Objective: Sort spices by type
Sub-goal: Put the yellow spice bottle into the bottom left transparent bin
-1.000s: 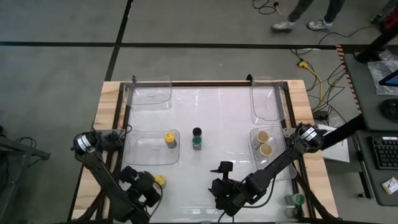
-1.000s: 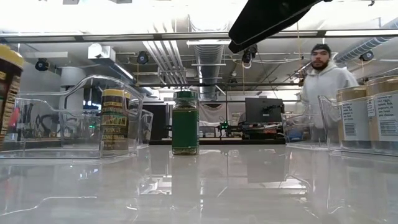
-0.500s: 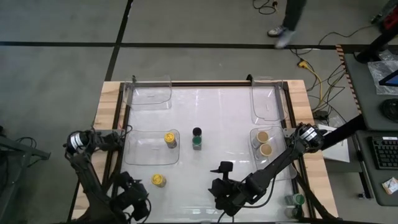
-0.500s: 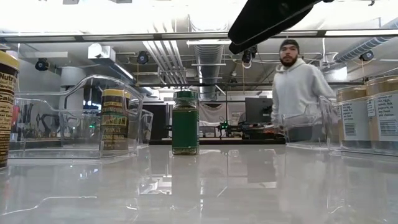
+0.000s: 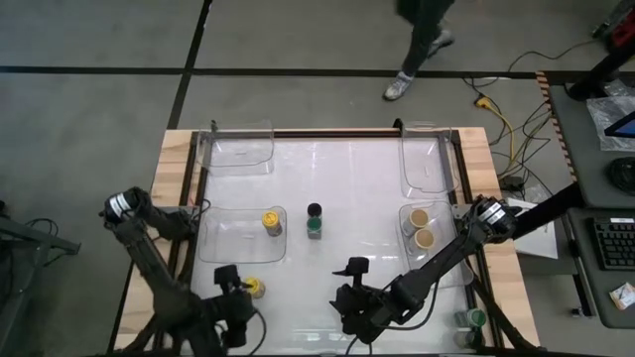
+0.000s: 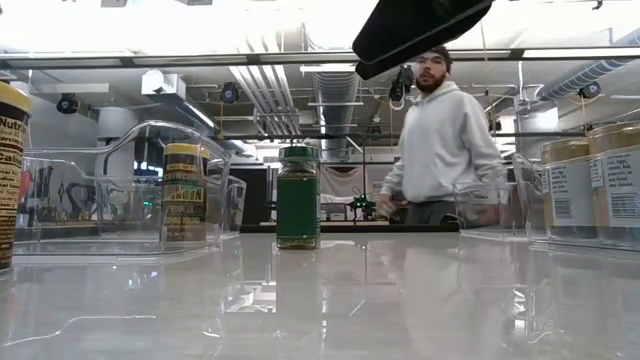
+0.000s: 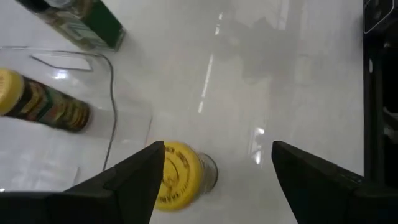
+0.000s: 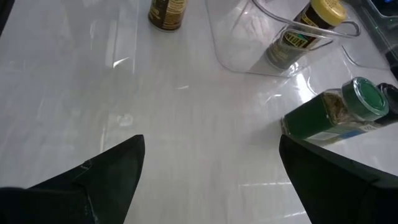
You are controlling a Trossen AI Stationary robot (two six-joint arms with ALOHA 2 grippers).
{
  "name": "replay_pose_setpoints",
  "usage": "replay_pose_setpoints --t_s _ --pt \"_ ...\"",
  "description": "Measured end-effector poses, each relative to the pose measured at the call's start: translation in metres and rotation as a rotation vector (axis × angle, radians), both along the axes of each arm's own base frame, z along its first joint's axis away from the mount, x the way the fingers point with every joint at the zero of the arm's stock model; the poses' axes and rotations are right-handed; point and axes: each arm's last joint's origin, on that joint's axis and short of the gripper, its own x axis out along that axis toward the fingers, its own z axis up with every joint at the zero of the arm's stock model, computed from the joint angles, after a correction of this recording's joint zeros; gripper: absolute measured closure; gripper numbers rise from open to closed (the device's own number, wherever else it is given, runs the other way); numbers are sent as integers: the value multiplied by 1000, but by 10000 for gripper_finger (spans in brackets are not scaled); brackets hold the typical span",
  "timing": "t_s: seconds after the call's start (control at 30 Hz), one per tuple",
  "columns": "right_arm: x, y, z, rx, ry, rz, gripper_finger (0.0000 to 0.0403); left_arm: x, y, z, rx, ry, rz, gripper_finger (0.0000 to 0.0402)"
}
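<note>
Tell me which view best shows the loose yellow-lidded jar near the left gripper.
The left wrist view: the yellow-lidded jar stands just ahead of the open left gripper, its lid and glass plain to see. The high view shows it only as a small yellow dot. The low view cuts it off at the edge. The right wrist view shows a distant jar, perhaps this one.

table (image 5: 337, 198) | on it: trays (image 5: 241, 236), green-lidded jar (image 5: 315, 228), yellow-lidded jar (image 5: 255, 288)
</note>
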Motion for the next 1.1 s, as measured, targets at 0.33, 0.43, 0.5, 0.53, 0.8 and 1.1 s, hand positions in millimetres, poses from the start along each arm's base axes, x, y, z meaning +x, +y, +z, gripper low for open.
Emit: replay_pose_setpoints --t_s 0.33,0.43,0.5,0.53,0.8,1.1 --pt "0 0 0 0 0 0 39 -12 37 -1 -193 -162 -18 156" --pt "0 0 0 6 0 -2 39 -11 36 -6 -236 -216 -55 158" --pt "0 0 0 22 10 7 39 -12 37 -12 -215 -203 -61 154" --pt "0 1 0 26 12 8 39 -12 38 -14 -204 -194 -61 150" --pt "2 -2 -1 53 5 -22 39 -15 42 -25 -125 -145 -92 103" --pt "3 -4 -1 95 -4 -59 39 -20 46 -32 -99 -63 -116 79"
